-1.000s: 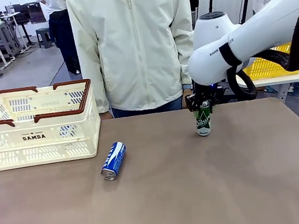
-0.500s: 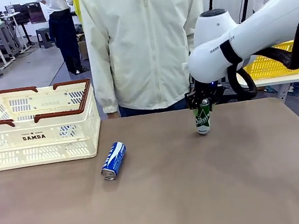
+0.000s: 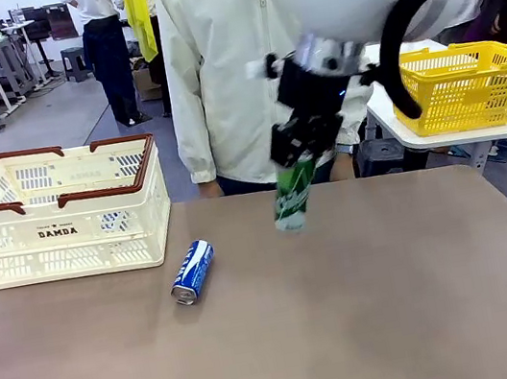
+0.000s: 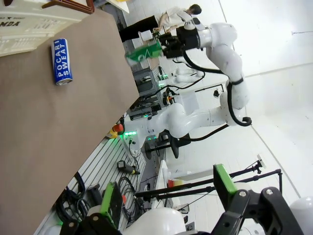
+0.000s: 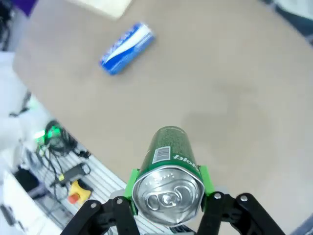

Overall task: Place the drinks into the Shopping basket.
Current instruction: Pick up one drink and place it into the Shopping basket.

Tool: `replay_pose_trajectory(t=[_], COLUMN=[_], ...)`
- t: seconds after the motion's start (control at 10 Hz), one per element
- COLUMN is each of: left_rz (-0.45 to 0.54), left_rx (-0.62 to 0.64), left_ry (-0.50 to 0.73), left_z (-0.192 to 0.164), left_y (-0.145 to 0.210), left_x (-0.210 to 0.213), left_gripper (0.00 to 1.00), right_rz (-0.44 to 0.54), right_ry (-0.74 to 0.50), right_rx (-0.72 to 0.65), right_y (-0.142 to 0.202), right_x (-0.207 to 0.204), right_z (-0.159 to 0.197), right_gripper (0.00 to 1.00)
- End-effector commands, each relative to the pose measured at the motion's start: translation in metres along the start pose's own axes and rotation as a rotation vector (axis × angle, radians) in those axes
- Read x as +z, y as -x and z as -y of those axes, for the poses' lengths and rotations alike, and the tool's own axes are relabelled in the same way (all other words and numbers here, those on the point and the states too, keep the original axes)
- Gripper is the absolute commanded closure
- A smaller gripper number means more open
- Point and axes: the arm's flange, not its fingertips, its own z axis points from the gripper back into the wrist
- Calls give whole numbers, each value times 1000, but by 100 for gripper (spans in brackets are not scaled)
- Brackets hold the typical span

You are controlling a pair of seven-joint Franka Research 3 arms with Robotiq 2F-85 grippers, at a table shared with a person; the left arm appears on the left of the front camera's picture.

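My right gripper [image 3: 302, 142] is shut on the green can [image 3: 292, 198] and holds it tilted in the air above the table's far middle. Seen from the right wrist, the can's silver top [image 5: 168, 193] sits between the green pads [image 5: 131, 186] of the gripper [image 5: 168, 188]. The blue can [image 3: 192, 271] lies on its side on the table, right of the cream Shopping basket [image 3: 59, 246] at the far left. My left gripper [image 4: 168, 193] is open, off the table, with the blue can [image 4: 62, 61] and the basket [image 4: 29, 27] far ahead of it.
A person in a cream jacket [image 3: 233, 66] stands at the table's far edge, behind the lifted can. A yellow mesh basket [image 3: 465, 86] rests on a side table at the right. The brown tabletop [image 3: 352, 309] is bare in front and to the right.
My right arm has lifted the green can off the table and carried it left toward the middle, tilting it. The person has shifted a little to the right.
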Motion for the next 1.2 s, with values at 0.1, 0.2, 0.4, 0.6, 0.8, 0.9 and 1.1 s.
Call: replay_pose_trajectory(t=[0.1,0.2,0.4,0.6,0.8,0.9,1.1], left_rz=[8,8,8,8,8,8,8], left_rx=[-5,-5,-5,-5,-5,-5,-5], left_ry=[24,24,24,24,24,24,24], left_z=[3,3,3,3,3,3,3], left_y=[1,1,1,1,1,1,1], left_x=[1,1,1,1,1,1,1], left_gripper=[0,0,0,0,0,0,0], right_rz=[-84,-68,-60,-41,-19,-19,-35], right_ry=[-11,-23,-10,38,71,89,108], right_rx=[286,378,427,446,510,529,540], right_y=[-9,-8,-12,-16,-13,-13,-13], right_x=[-75,-96,-131,-155,-168,-175,-179], right_z=[-69,-88,-97,-96,-102,-100,-99], right_gripper=[100,100,100,100,100,100,100])
